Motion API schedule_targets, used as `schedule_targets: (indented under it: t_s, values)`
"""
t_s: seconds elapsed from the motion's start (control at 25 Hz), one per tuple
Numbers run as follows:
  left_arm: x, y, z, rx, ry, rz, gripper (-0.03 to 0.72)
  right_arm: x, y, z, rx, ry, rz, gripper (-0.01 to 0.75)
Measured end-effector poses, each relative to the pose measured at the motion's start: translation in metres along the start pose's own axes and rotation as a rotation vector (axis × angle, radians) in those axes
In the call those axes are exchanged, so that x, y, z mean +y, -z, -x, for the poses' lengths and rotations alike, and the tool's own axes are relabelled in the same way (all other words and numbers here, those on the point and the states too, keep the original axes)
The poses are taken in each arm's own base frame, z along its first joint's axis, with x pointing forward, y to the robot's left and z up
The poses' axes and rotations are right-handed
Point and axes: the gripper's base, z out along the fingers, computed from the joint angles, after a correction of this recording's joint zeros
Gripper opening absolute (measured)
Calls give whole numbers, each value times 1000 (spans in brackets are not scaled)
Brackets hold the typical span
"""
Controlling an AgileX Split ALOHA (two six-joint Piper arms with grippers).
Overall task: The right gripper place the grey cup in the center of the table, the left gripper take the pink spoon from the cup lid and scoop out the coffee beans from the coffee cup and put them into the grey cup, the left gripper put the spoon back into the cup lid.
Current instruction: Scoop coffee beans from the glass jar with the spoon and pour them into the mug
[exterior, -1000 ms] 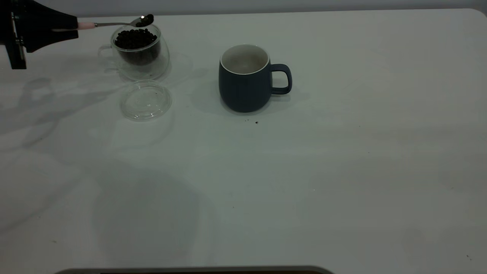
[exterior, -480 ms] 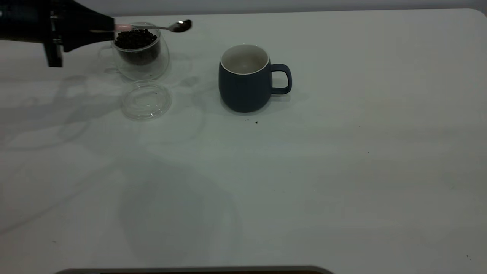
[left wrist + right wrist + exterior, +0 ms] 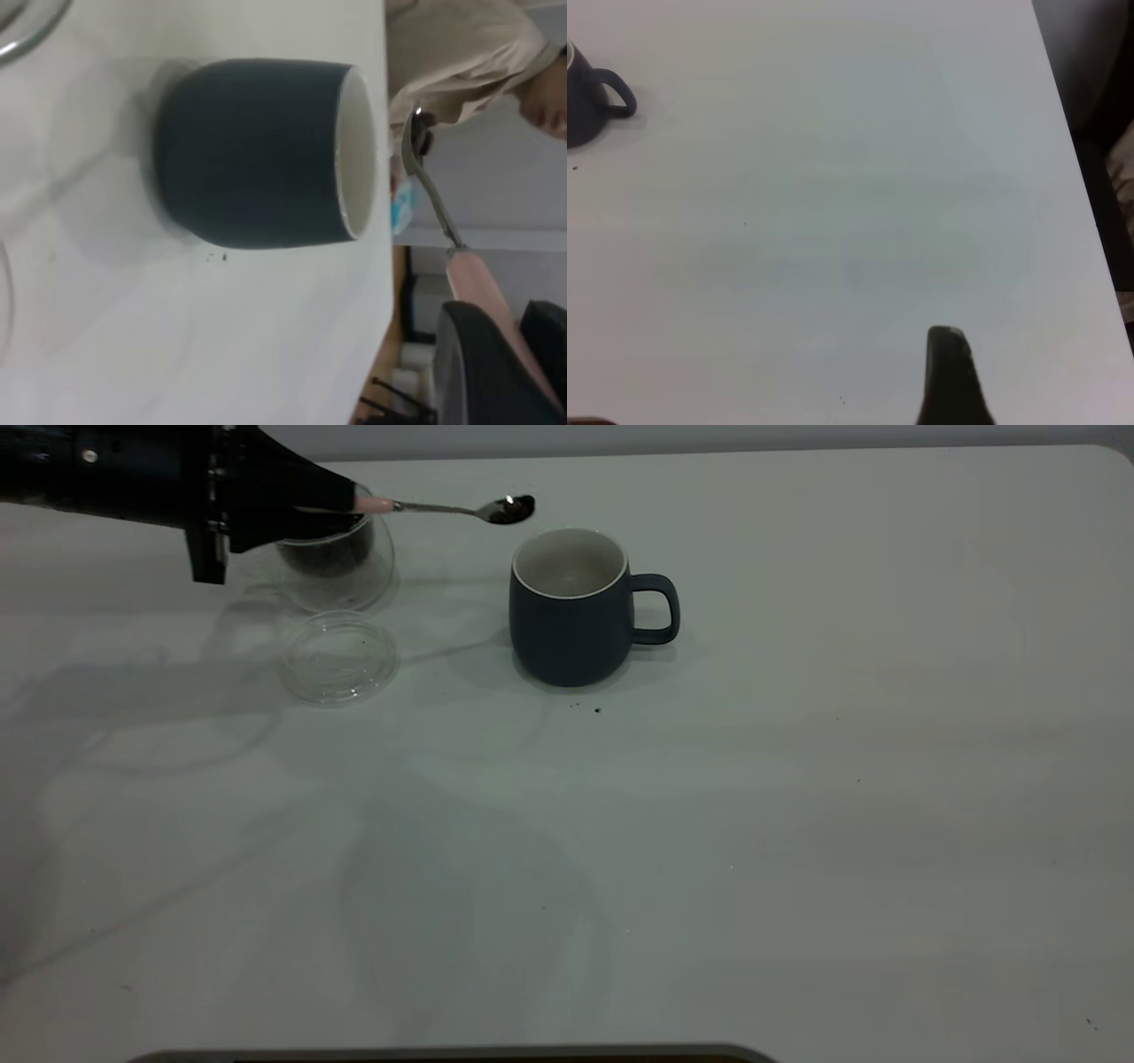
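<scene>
left pincer (image 3: pixel 341 506): clenched on the pink spoon's handle, up in the air over the coffee cup, at the far left of the tabletop (image 3: pixel 797 779); black arm reaches in from the left edge.
pink spoon (image 3: pixel 461 510): held about level, pink handle end in the pincer, metal neck and bowl sticking out toward the grey cup; bowl sits above and just left of the mug's rim, not over the opening, not touching it. In the left wrist view the spoon (image 3: pixel 423 168) hangs just beside the mug's rim.
coffee beans (image 3: pixel 507 512): a dark bit in the spoon bowl, count can't be told; more dark beans nearly up to the rim inside the glass cup, mostly hidden behind the pincer.
coffee cup (image 3: pixel 341 571): clear glass, upright, far left, partly covered by the pincer.
cup lid (image 3: pixel 339 657): flat on the tabletop, just in front of the coffee cup, apart from it; nothing lying on it.
grey cup (image 3: pixel 571 609): upright near the middle of the tabletop toward the far side, handle pointing right, white inside; can't tell if any beans are in it. A few dark specks on the tabletop just in front of it.
right pincer (image 3: pixel 950 376): out of the exterior view; only one dark finger shows in its own wrist view, over bare tabletop well away from the grey cup (image 3: pixel 589 102); can't tell if released or clenched.
</scene>
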Motion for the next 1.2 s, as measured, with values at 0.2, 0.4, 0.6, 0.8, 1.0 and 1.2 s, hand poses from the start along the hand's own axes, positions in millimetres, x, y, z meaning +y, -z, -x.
schedule_targets:
  t_s: [0.2, 0.4, 0.6, 0.8, 1.0, 1.2]
  values:
    - [0, -12, 0, -2, -12, 53, 126, 0, 0, 0, 0, 0, 0, 531]
    - [-2, -27, -2, 7, -64, 97, 126, 0, 0, 0, 1, 0, 0, 531]
    - [-4, -40, -4, 23, -153, 127, 126, 0, 0, 0, 2, 0, 0, 531]
    - [-4, -41, -5, 32, -297, 131, 126, 0, 0, 0, 2, 0, 0, 531]
    - [-4, -41, -4, 33, -468, 130, 126, 0, 0, 0, 2, 0, 0, 531]
    - [-6, -42, -1, 8, -588, 122, 126, 0, 0, 0, 2, 0, 0, 531]
